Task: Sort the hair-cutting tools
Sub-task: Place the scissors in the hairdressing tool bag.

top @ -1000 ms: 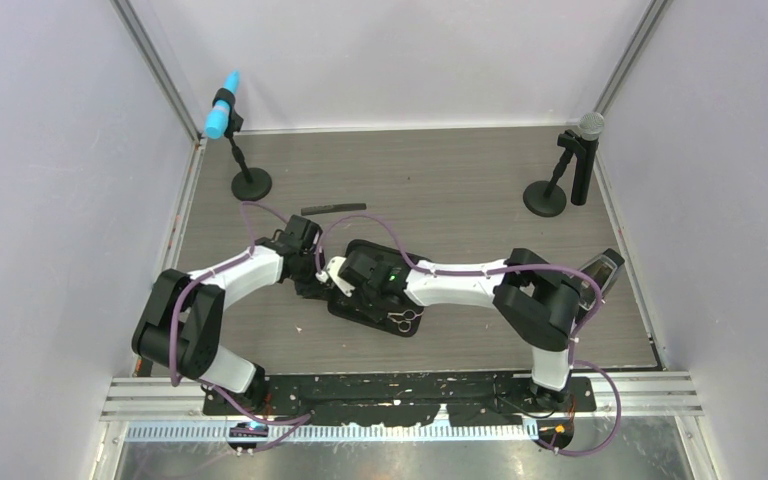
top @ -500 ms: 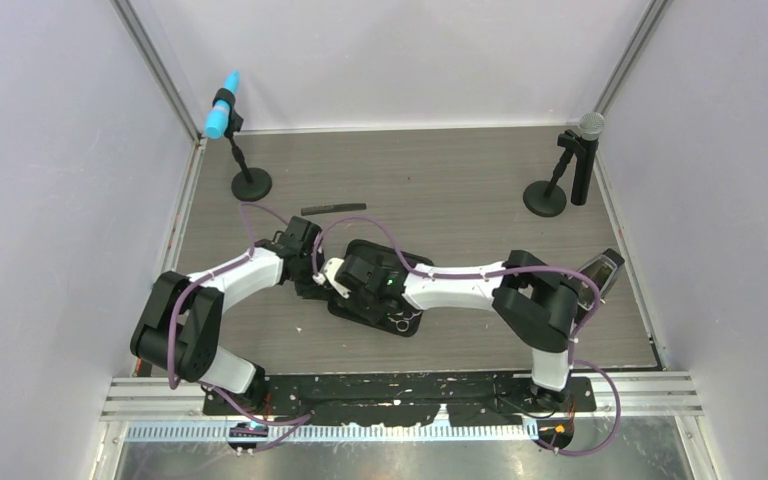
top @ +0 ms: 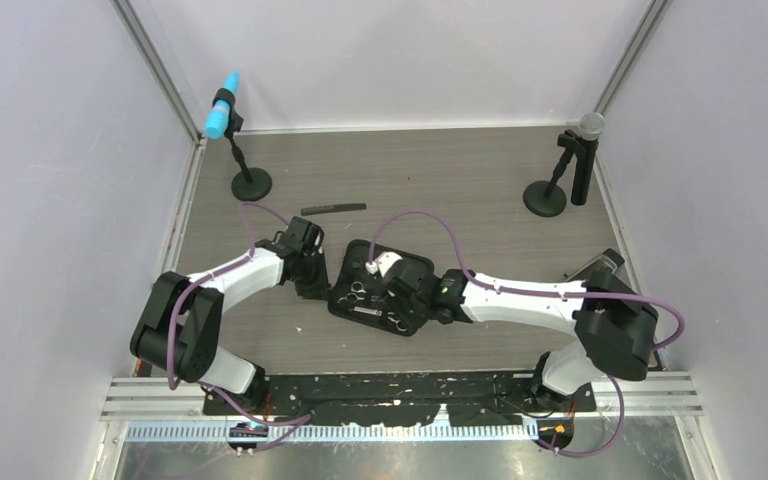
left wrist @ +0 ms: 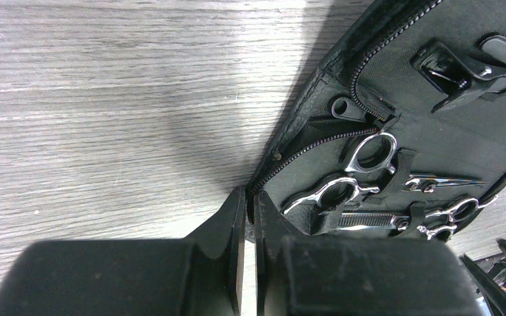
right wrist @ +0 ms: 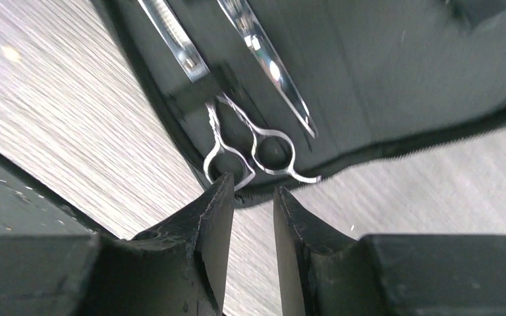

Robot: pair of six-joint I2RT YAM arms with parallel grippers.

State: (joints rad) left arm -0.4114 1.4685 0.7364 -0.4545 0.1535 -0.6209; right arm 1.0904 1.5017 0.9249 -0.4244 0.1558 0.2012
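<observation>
My left gripper (left wrist: 250, 207) is pressed together, pinching the case (left wrist: 435, 138) rim. My right gripper (right wrist: 250, 191) is spread a little and empty, one tip just beside a scissors (right wrist: 250, 155) ring. Both scissors and a clip (left wrist: 464, 66) sit in the case. The comb (top: 334, 209) lies on the table (top: 480, 190), well apart.

Risks:
- Right tip snags that ring and drags the scissors from their strap.
- Left pinch slips and the case shifts.

Beside case (left wrist: 435, 131): left tool (left wrist: 250, 197); over case: right tool (right wrist: 250, 184)
</observation>
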